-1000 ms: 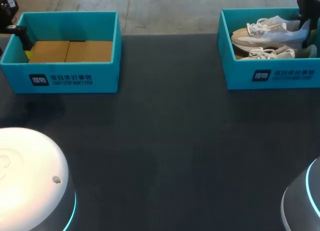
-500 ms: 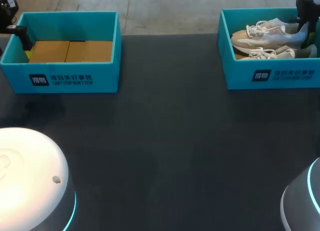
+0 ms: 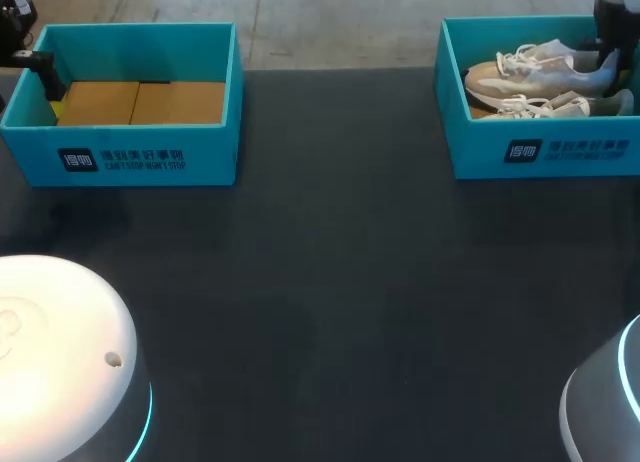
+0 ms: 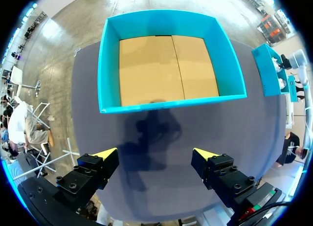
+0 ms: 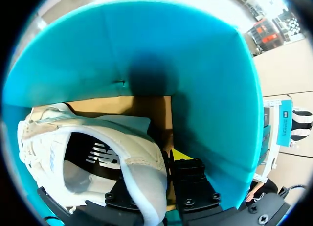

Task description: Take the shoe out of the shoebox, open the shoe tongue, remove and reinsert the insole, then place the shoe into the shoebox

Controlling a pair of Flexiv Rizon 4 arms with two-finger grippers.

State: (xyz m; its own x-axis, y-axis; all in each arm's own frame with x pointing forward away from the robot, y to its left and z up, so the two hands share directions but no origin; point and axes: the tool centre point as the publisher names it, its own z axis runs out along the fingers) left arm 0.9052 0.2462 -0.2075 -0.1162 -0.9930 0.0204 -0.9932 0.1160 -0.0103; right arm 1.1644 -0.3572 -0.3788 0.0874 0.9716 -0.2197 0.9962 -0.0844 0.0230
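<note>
Your right gripper (image 5: 151,179) now pinches the heel of the shoe (image 3: 540,74), which has shifted slightly yet lies in the box (image 3: 480,147), ready to be let go; the left gripper (image 4: 155,157) hangs spread.

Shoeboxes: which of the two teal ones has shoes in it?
The right shoebox, holding two pale shoes; the left shoebox shows only a bare cardboard floor.

I see a dark grey matte table (image 3: 330,282) carrying an open teal cardboard shoebox at far left (image 3: 130,157) and a matching teal shoebox at far right (image 3: 575,152), well apart.
</note>
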